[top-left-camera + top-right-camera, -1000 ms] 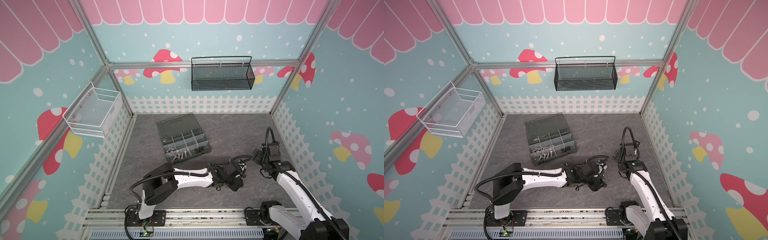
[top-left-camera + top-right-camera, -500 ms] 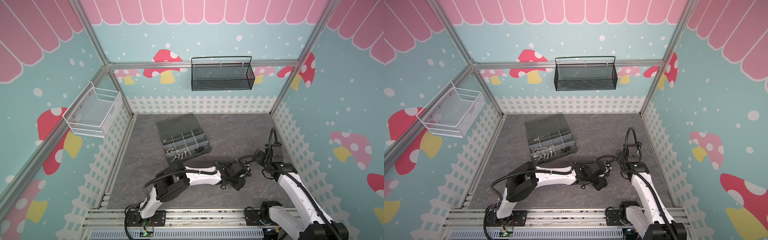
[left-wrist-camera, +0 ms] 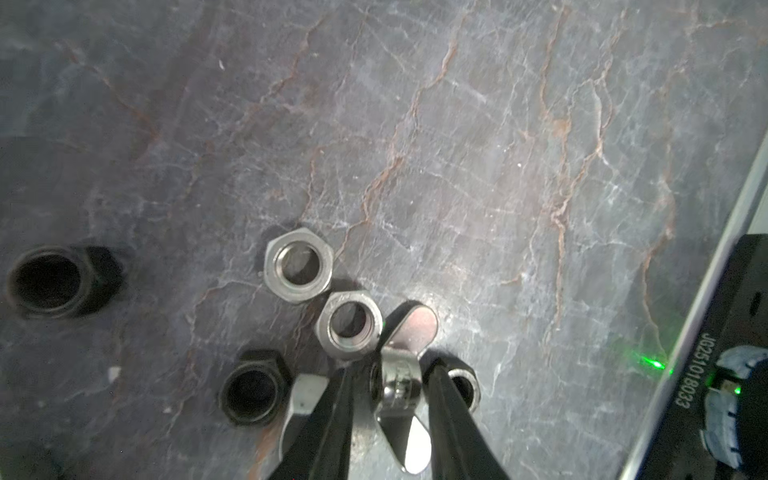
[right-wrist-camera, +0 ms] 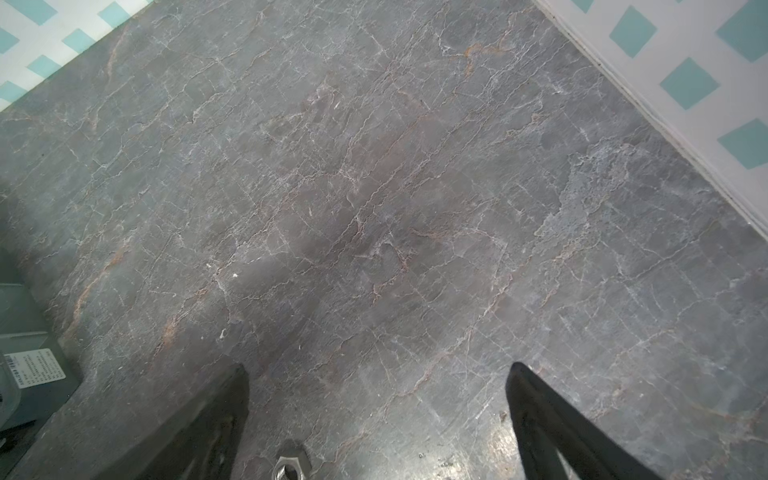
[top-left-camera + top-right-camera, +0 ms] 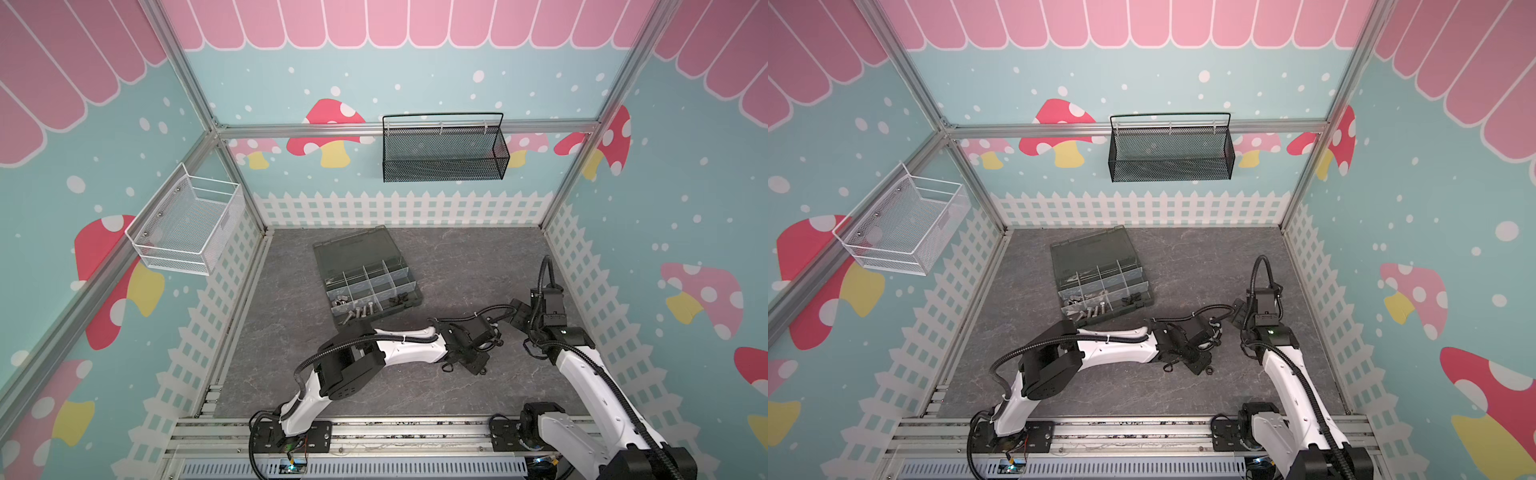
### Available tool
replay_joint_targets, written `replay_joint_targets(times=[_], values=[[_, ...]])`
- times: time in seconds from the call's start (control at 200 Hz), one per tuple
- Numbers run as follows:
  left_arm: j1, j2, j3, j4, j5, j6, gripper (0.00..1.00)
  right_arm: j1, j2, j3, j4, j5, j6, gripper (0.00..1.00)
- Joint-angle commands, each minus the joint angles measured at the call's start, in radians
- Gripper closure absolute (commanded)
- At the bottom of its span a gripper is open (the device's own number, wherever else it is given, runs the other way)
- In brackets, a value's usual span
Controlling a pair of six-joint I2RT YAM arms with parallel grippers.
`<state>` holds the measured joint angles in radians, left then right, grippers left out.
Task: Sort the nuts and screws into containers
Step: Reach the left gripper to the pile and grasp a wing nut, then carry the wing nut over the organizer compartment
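Here, L gripper (image 3: 390, 370) narrow round silver wing nut (image 3: 397, 384) on grey floor (image 3: 457, 145) — clamped or not, can't tell, silver & blk hex nuts (image 3: 298, 266) just beside, R gripper (image 4: 378, 365) wide open, organizer box (image 5: 353, 249) w/ screws (image 5: 358, 314) apart — lid open.

**Operator:** Which markings can be read?

**Technician:** One. In the left wrist view, a black housing (image 3: 735, 291) at the frame edge carries a code in pale characters, running along its edge next to a pale rail: "JG251018033". The eighth character reads as 8 but is not certain.

**Operator:** Are there any other labels?

**Technician:** Yes, one. In the right wrist view, a white label (image 4: 35, 368) is fixed to the grey translucent box (image 4: 20, 307) at the frame edge. It bears several lines of dark print, which are too small to read.
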<state>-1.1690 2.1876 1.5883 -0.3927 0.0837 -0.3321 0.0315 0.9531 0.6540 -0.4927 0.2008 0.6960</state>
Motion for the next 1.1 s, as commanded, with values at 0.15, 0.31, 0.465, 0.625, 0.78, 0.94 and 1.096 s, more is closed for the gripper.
replay_joint_targets(times=[0.15,0.31,0.465,0.625,0.78,0.94,1.096], values=[[-0.005,0.044,0.051,-0.093,-0.034,0.026,0.69,-0.008,-0.029,-0.041,0.015,-0.023,0.013,0.02],[-0.007,0.050,0.059,-0.112,-0.047,0.035,0.73,-0.008,-0.034,-0.038,0.016,-0.028,0.015,0.02],[-0.014,0.065,0.077,-0.124,-0.043,0.042,0.75,-0.008,-0.034,-0.037,0.017,-0.032,0.017,0.02],[-0.021,0.088,0.101,-0.140,-0.034,0.047,0.74,-0.008,-0.039,-0.041,0.017,-0.033,0.016,0.02],[-0.022,0.107,0.119,-0.159,-0.031,0.047,0.74,-0.008,-0.042,-0.045,0.017,-0.034,0.016,0.02],[-0.023,0.104,0.119,-0.165,-0.048,0.042,0.77,-0.009,-0.040,-0.039,0.017,-0.036,0.013,0.02],[-0.022,0.086,0.104,-0.169,-0.058,0.044,0.87,-0.009,-0.040,-0.038,0.016,-0.035,0.015,0.02]])
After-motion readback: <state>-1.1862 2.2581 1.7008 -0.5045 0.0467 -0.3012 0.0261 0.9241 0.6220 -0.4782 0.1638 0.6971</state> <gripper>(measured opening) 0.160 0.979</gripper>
